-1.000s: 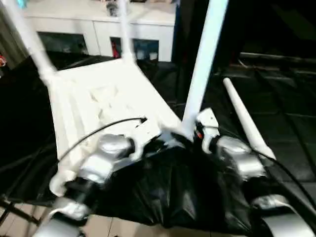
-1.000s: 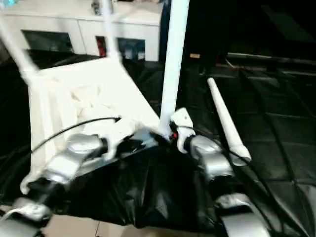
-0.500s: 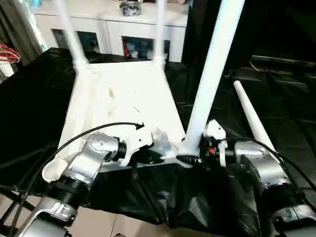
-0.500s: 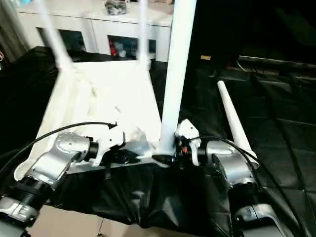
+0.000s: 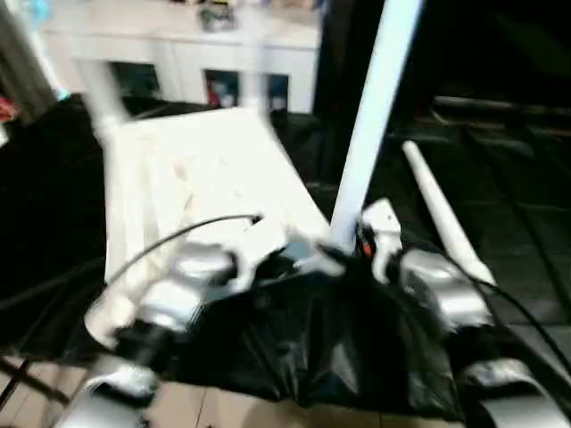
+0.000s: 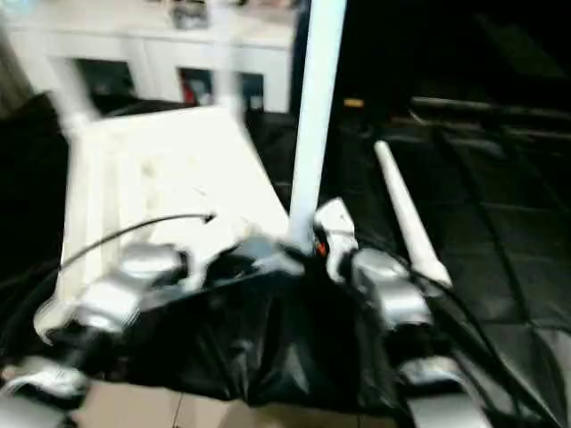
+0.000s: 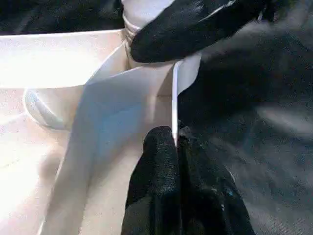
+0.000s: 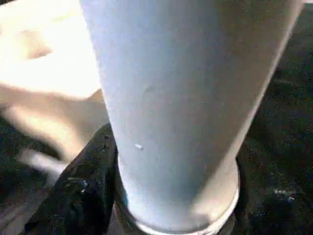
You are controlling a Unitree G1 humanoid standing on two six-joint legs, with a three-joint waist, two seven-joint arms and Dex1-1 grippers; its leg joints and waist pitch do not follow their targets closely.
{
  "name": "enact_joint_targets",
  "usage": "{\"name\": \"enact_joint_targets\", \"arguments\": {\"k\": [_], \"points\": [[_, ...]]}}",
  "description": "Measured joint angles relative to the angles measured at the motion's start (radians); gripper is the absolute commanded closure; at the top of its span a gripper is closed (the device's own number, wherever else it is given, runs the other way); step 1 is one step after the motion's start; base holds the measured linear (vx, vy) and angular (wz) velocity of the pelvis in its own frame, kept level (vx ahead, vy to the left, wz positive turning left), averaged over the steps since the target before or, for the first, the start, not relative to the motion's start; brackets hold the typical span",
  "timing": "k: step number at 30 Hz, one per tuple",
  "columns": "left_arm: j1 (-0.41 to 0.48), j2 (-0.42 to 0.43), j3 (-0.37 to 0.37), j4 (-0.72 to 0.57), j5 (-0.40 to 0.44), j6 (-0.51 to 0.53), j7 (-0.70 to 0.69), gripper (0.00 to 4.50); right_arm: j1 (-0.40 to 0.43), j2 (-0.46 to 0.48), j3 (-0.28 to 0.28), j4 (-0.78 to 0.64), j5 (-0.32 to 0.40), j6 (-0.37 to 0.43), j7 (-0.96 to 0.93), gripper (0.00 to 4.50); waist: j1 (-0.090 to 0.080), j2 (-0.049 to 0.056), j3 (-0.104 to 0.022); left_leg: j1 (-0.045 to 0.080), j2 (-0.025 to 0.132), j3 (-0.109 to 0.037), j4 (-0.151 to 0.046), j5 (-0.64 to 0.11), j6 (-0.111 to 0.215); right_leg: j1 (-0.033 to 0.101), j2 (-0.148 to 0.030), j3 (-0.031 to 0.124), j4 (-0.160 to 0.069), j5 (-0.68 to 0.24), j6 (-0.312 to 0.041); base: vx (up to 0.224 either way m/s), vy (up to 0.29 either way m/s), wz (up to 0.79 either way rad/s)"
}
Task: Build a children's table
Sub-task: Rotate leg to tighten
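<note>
Left eye view looks down on the tabletop [image 5: 205,169], lying underside-up on a black sheet [image 5: 312,348], ribs showing. Everything else is placed from this slab. Two legs stand in the sockets at its far corners, one at the far left [image 5: 98,98] and one at the far right [image 5: 254,71], both blurred. A third leg [image 5: 370,116] rises upright from the near right corner. The fourth leg [image 5: 442,214] lies loose on the sheet, well apart from the slab on its right side.

At the near right corner, the left gripper [image 7: 175,147] has its fingers pressed together on a thin upright edge of the tabletop beside the socket, pinching it. The right gripper [image 5: 357,254] sits at the foot of the third leg; in the right wrist view one black finger [image 8: 80,188] lies against the leg just above the socket collar, with the other side partly hidden, so the jaws stand around the tube. Whether they squeeze it firmly cannot be told.

By this reading, three of four legs are in sockets, though the third is probably not fully seated. The near left corner socket [image 5: 107,325] looks empty, and the loose leg belongs there.
</note>
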Motion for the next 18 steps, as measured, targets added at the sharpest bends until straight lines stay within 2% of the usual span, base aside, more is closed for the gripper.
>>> {"name": "enact_joint_targets", "arguments": {"k": [4,7,8,10,12,13,16,18], "points": [[-0.027,-0.061,0.006,0.028,0.013,0.040,0.112,4.50,-0.044,0.046,-0.031,0.060,-0.012,-0.007,-0.174,1.81,0.000,0.000,0.000,0.000,0.000,0.000,0.000,0.000,0.000,-0.001,0.000,0.000,0.000,0.000,0.000,0.000,0.000,0.00],[-0.038,-0.077,0.004,0.042,0.022,0.039,0.142,4.50,-0.065,0.062,-0.044,0.098,-0.013,-0.033,-0.227,1.81,0.002,0.000,0.000,0.000,0.000,0.000,0.000,0.000,0.000,-0.001,0.000,0.000,0.000,0.000,0.000,0.000,0.000,0.00],[-0.040,-0.077,0.001,0.044,0.023,0.036,0.142,4.50,-0.068,0.062,-0.045,0.107,-0.013,-0.044,-0.227,1.46,0.003,0.000,0.000,-0.001,0.000,0.000,0.000,0.000,0.000,-0.001,0.000,0.000,0.000,0.000,0.000,0.000,0.000,0.00],[-0.041,-0.077,-0.002,0.044,0.025,0.033,0.141,4.50,-0.070,0.062,-0.047,0.117,-0.012,-0.058,-0.224,1.11,0.004,0.000,0.000,-0.001,0.000,0.000,-0.001,0.000,0.000,-0.001,0.000,0.000,0.000,0.001,-0.002,0.000,0.000,0.00],[-0.043,-0.077,-0.003,0.044,0.030,0.033,0.140,4.50,-0.070,0.065,-0.047,0.120,-0.012,-0.067,-0.214,1.04,0.004,0.000,0.000,-0.001,0.000,0.000,-0.001,0.000,0.001,-0.001,0.000,0.000,0.000,0.003,-0.005,0.000,0.000,0.00],[-0.043,-0.077,-0.003,0.044,0.030,0.033,0.138,4.50,-0.070,0.065,-0.047,0.120,-0.012,-0.068,-0.211,0.83,0.004,0.000,0.000,-0.001,0.000,0.000,-0.001,0.000,0.001,-0.001,0.000,0.000,0.000,0.003,-0.005,0.000,0.000,0.00],[-0.044,-0.076,-0.004,0.044,0.030,0.032,0.131,4.50,-0.070,0.058,-0.047,0.121,-0.012,-0.076,-0.190,0.60,0.005,0.000,0.000,-0.001,0.000,0.000,-0.001,0.000,0.001,-0.002,0.000,0.000,0.000,0.003,-0.005,0.000,0.000,0.00],[-0.046,-0.077,-0.006,0.044,0.030,0.030,0.131,4.50,-0.066,0.050,-0.042,0.119,-0.012,-0.084,-0.168,0.60,0.006,0.000,0.000,-0.002,0.000,0.000,-0.001,0.000,0.001,-0.002,0.000,0.000,0.000,0.003,-0.005,0.000,0.000,0.00]]}}
